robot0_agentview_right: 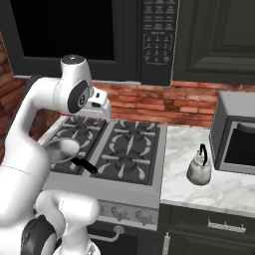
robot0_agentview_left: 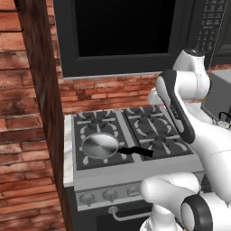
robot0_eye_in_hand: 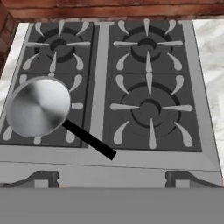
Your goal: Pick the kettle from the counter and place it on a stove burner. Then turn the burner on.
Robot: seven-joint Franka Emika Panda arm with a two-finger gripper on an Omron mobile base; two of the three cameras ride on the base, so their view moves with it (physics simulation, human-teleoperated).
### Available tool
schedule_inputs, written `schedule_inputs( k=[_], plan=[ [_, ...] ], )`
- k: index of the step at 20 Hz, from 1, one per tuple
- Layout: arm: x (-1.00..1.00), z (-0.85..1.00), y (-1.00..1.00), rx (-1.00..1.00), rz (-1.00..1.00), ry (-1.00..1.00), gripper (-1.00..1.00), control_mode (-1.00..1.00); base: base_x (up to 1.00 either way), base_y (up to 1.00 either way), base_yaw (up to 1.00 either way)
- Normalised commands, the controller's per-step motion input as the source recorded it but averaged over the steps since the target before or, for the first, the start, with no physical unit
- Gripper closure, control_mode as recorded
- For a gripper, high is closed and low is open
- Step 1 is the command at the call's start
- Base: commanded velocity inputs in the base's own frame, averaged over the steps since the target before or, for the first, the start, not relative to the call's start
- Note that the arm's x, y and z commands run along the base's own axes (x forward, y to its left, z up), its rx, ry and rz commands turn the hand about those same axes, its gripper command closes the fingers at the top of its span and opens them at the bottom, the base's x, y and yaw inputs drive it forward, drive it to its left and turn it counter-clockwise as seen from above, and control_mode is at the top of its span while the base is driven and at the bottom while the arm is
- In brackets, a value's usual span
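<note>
kettle (robot0_agentview_right: 200,169) sits upright on the white marble tabletop (robot0_agentview_right: 224,187), to the right of the stove and well apart from the arm, its thin black wire handle arched above the lid. just behind and to its right stands a grey boxy appliance (robot0_agentview_right: 234,134) with a dark window, close to the kettle but whether they touch i cannot tell. in the left base view only a sliver of the kettle (robot0_agentview_left: 224,121) peeks past the white arm at the right edge.

over at the stove (robot0_eye_in_hand: 101,52), four burners lie under grey spoked grates. the steel frying pan (robot0_eye_in_hand: 38,106) rests on the front left burner, its black handle (robot0_eye_in_hand: 89,139) angling across toward the front middle of the stove top. the front right stove burner (robot0_eye_in_hand: 149,108) is bare, and so are both rear ones. round knobs (robot0_agentview_right: 118,211) line the front panel below.

the hand (robot0_agentview_right: 97,105) hangs above the stove, up over the rear left area in the right base view, and its camera looks straight down on all four burners. nothing is between the fingers; the two dark fingertips (robot0_eye_in_hand: 43,178) stand far apart at the bottom of the hand view, so the hand is released wide.

brick runs along the back wall (robot0_agentview_right: 164,102), with a dark microwave panel (robot0_agentview_right: 158,40) and cabinets above.
</note>
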Motion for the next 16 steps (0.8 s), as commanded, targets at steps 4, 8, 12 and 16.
schedule_inputs(
  k=[4, 8, 12, 16],
  plan=[
    [-0.28, -0.07, -0.38, 0.01, 0.00, -0.05, -1.00, -1.00, 0.00, 0.00, 0.00],
    [-0.24, -0.07, -0.39, 0.00, 0.00, -0.03, -1.00, -1.00, 0.00, 0.00, 0.00],
    [-0.12, -0.01, -0.39, 0.01, 0.00, 0.00, -1.00, -1.00, 0.00, 0.00, 0.00],
    [-0.02, -0.03, -0.41, 0.00, 0.00, 0.00, -1.00, -1.00, 0.00, 0.00, 0.00]
  ],
)
